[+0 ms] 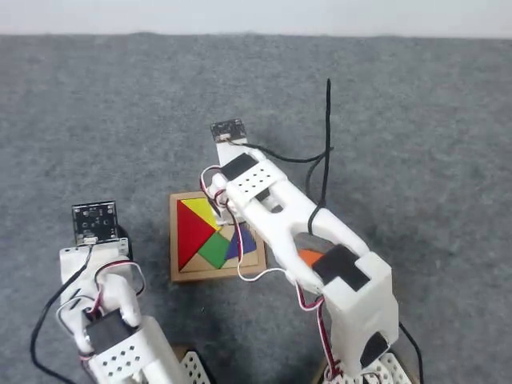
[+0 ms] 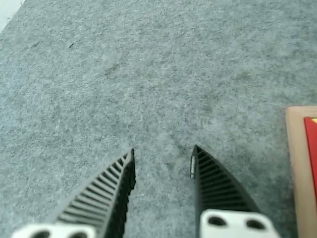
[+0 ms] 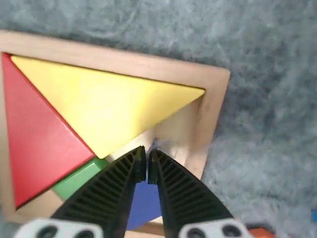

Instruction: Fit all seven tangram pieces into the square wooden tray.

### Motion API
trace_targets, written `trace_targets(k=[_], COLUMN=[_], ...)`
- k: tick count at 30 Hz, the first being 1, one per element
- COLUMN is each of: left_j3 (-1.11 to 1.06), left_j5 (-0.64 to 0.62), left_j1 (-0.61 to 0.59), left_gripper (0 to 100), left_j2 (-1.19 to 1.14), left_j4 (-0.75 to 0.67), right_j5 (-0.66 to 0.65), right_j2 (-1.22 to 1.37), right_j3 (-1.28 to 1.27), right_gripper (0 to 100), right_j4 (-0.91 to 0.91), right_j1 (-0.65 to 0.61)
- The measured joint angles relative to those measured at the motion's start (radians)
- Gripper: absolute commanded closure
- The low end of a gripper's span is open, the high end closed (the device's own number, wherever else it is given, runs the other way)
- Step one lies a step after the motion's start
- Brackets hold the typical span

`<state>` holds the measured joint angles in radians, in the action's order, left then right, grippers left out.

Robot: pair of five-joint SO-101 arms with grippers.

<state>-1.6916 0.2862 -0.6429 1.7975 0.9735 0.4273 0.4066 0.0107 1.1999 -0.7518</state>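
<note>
The square wooden tray (image 1: 173, 240) lies on the grey carpet in the middle of the high view. In it lie a yellow triangle (image 3: 109, 106), a red triangle (image 3: 34, 134), a green piece (image 3: 74, 178) and a blue piece (image 3: 143, 203). My right gripper (image 3: 147, 157) hangs shut just above the tray's bare patch, between the yellow triangle's tip and the blue piece, with the blue piece's corner seen between its fingers. The right arm (image 1: 264, 200) covers the tray's right side. An orange piece (image 1: 310, 258) lies on the carpet right of the tray. My left gripper (image 2: 162, 158) stands open over bare carpet, left of the tray's edge (image 2: 297, 158).
Grey carpet (image 1: 400, 120) stretches all around the tray. A black cable (image 1: 327, 136) loops up from the right arm. Both arm bases stand at the near edge. A wall line runs along the far edge.
</note>
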Motion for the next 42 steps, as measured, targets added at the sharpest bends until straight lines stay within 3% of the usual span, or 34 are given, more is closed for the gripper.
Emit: trace_targets(k=[13,21,28,34,42], left_j3=[0.000,0.000,0.000,0.000,0.000], left_j5=[0.000,0.000,0.000,0.000,0.000], left_j1=[0.000,0.000,0.000,0.000,0.000], left_gripper=[82,82,82,82,82], left_j2=[0.000,0.000,0.000,0.000,0.000], left_j4=[0.000,0.000,0.000,0.000,0.000], right_j5=[0.000,0.000,-0.118,-0.224,-0.339], right_j2=[0.015,0.034,0.025,-0.163,-0.483], right_j3=[0.015,0.101,0.104,0.051,-0.319], right_gripper=[99.1,99.1,99.0,98.9,92.5], right_j4=[0.087,0.273,0.327,0.385,0.338], right_j1=[0.005,0.005,0.005,0.026,0.058])
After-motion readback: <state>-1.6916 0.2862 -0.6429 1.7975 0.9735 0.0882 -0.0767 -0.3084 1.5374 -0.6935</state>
